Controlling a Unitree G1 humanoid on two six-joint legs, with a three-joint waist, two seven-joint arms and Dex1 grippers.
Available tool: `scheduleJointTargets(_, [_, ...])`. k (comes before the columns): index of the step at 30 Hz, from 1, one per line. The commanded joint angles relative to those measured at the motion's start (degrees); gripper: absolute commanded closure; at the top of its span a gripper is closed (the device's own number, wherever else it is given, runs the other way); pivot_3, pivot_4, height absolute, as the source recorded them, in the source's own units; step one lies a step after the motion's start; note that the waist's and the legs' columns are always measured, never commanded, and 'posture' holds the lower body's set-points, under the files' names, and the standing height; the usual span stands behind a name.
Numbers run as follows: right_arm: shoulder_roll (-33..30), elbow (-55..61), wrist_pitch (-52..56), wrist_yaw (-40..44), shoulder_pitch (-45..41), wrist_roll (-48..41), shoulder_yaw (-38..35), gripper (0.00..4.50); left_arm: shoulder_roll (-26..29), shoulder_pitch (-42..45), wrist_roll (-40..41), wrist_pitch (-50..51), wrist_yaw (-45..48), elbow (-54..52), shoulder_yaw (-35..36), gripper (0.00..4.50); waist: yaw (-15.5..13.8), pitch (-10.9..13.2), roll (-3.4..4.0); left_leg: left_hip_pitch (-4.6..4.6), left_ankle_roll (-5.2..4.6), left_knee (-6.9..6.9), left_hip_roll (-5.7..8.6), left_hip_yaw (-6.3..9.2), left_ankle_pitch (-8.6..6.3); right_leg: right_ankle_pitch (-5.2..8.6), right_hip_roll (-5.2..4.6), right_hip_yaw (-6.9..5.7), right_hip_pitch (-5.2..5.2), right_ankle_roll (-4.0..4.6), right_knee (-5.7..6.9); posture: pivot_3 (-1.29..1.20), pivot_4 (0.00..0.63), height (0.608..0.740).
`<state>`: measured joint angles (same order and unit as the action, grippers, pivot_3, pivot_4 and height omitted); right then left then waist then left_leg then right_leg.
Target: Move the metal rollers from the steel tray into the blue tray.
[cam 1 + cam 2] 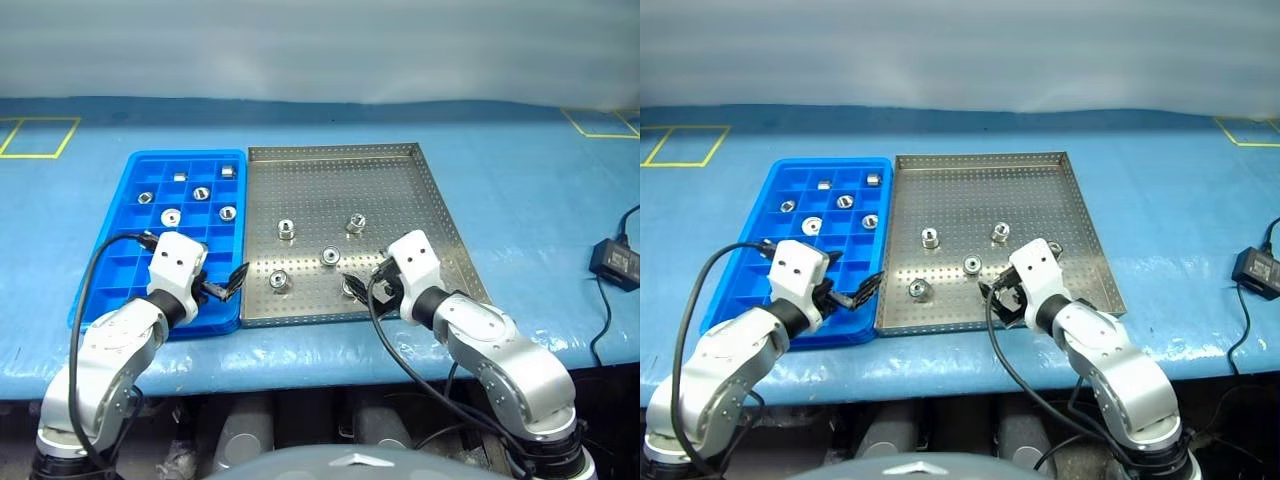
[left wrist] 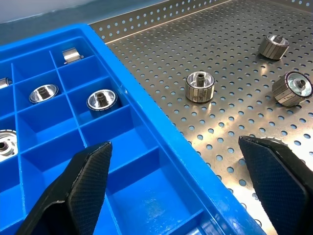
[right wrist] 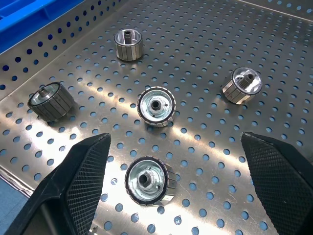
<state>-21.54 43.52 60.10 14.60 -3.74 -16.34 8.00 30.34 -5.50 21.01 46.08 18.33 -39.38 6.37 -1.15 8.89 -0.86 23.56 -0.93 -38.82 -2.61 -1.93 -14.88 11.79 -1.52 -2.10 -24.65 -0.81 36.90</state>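
Presently 5 metal rollers (image 3: 146,180) in steel tray (image 1: 400,190); 6 in blue tray (image 1: 160,165).

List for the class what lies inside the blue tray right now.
The blue tray holds six metal rollers, one per compartment, all in its far half. Nearer compartments look empty, though the left gripper and its arm cover some of the near end, so that part cannot be checked.

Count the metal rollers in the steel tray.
5 rollers: two mid-tray, one central, one near the blue tray, one at the right gripper, which may hide others.
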Motion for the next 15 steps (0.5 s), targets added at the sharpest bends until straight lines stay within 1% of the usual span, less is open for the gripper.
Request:
scheduleJointTargets(1, [0.7,2.5,-0.2,-0.8,-0.1,-0.3,-1.4,0.02,0.4,1.5,0.5,-0.2,0.6,-2.3,1.0,0.00,0.0,0.0,0.00,0.00,0.00,0.00,0.00,0.00,0.00,0.00,0.00,0.00,0.00,0.00,0.00,0.05,0.150,0.740])
scheduleJointTargets(7, [1.6,3.6,-0.4,-0.9,0.8,-1.4,-2.8,0.02,0.6,2.5,0.8,-0.3,1.6,-1.7,0.4,0.00,0.1,0.0,0.00,0.00,0.00,0.00,0.01,0.00,0.00,0.00,0.01,0.00,0.00,0.00,0.00,0.03,0.150,0.740])
scheduleJointTargets(15, [-0.8,4.4,-1.6,-0.4,1.5,-0.3,-1.4,0.02,0.9,3.6,0.1,-0.6,3.0,-0.8,-0.7,0.00,0.3,0.0,0.00,-0.01,0.00,-0.01,0.01,-0.02,0.00,0.00,0.02,0.01,0.01,0.00,0.02,0.01,0.150,0.740])
